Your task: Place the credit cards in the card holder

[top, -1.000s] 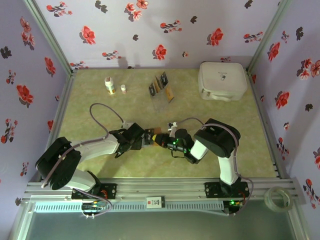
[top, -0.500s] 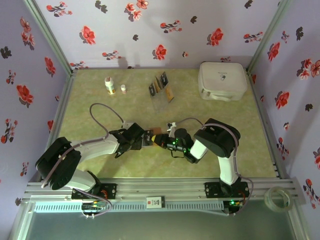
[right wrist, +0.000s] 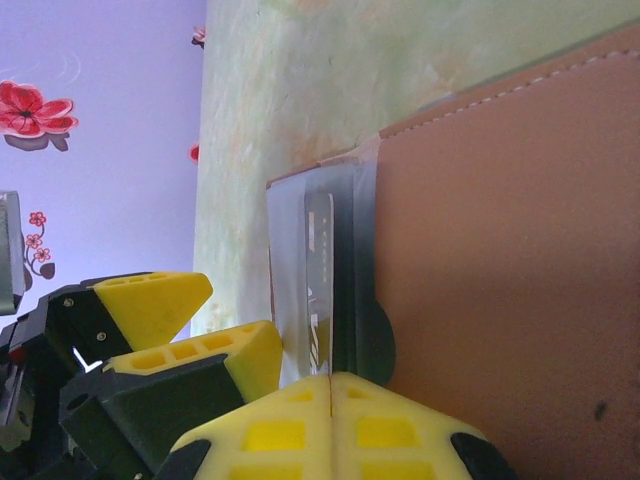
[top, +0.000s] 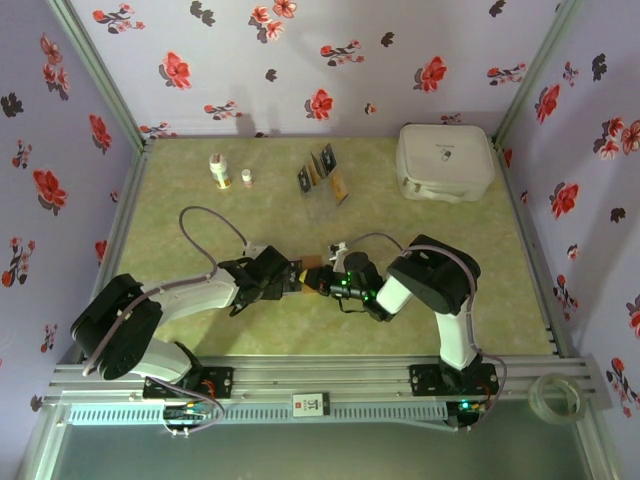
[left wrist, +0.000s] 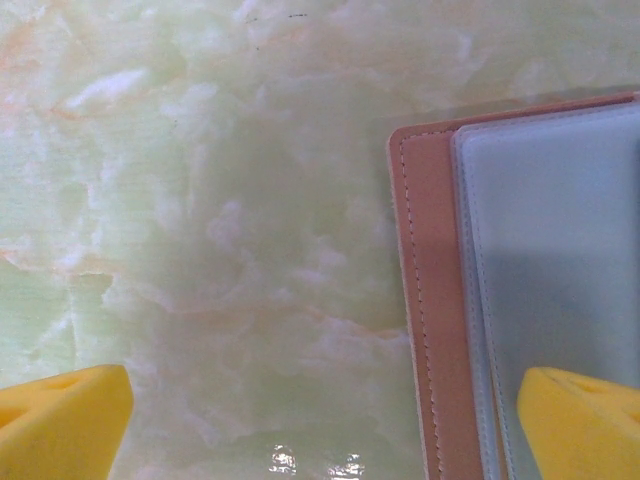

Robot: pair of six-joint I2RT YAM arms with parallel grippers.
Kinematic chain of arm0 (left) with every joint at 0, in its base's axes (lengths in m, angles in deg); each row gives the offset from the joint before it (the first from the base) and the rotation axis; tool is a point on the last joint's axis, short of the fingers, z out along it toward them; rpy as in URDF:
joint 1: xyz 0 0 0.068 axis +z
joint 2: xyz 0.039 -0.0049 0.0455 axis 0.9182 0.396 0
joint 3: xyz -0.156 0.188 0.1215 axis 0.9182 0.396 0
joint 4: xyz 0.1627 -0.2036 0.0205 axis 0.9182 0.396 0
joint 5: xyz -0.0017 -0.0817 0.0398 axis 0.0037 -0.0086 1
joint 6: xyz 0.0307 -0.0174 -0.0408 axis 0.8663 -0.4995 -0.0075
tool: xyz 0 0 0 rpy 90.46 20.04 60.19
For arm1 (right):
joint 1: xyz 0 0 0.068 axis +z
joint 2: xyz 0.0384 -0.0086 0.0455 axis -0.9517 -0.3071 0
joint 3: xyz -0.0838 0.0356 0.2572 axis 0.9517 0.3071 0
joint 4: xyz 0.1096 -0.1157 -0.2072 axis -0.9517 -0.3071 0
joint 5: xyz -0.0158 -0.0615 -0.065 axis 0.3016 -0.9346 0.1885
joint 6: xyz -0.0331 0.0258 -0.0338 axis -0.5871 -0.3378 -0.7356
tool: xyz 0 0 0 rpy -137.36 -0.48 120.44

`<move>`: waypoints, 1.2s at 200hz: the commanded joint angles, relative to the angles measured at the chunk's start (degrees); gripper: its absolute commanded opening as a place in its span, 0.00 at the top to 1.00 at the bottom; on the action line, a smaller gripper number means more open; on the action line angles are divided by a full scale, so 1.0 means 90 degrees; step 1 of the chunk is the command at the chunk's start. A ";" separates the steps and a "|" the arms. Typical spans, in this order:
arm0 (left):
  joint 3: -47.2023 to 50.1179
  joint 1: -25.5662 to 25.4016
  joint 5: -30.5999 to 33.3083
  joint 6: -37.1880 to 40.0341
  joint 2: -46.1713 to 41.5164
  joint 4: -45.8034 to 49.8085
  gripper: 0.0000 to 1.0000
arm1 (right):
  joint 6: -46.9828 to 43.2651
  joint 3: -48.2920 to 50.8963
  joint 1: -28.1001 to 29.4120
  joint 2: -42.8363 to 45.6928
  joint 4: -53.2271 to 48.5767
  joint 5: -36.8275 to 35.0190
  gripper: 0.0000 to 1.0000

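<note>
While my left gripper (left wrist: 320, 420) stands wide open, one finger over the lining of the card holder (left wrist: 430, 300), apparently steadying it mid-table (top: 520, 240), my right gripper (right wrist: 330, 400) pushes with closed, empty fingers on a credit card (right wrist: 320, 270) already mostly in the pocket.

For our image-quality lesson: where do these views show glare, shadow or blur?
Left wrist: glare spots on the table, and a soft shadow across the wallet. Right wrist: sheen on the card in the clear pocket. Top view: mostly even light.
</note>
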 commanded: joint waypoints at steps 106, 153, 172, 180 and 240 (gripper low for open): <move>0.0032 0.1035 -0.0401 -0.0234 -0.0823 0.0407 0.00 | -0.1713 -0.1211 -0.0050 0.1494 -0.4636 -0.0291 0.40; 0.0113 0.1101 -0.0567 -0.0315 -0.0698 0.0312 0.00 | -0.2446 -0.1837 -0.0049 0.1959 -0.6161 -0.0615 0.35; 0.0193 0.1092 -0.0602 -0.0380 -0.0710 0.0334 0.00 | -0.2875 -0.2210 -0.0054 0.1993 -0.6983 -0.0918 0.42; 0.0233 0.1092 -0.0599 -0.0418 -0.0733 0.0364 0.00 | -0.3117 -0.2405 -0.0055 0.1959 -0.7400 -0.1094 0.46; 0.0555 0.1016 -0.0607 -0.0759 -0.0765 0.0435 0.00 | -0.4086 -0.3577 -0.0064 0.1174 -0.8913 -0.1588 0.92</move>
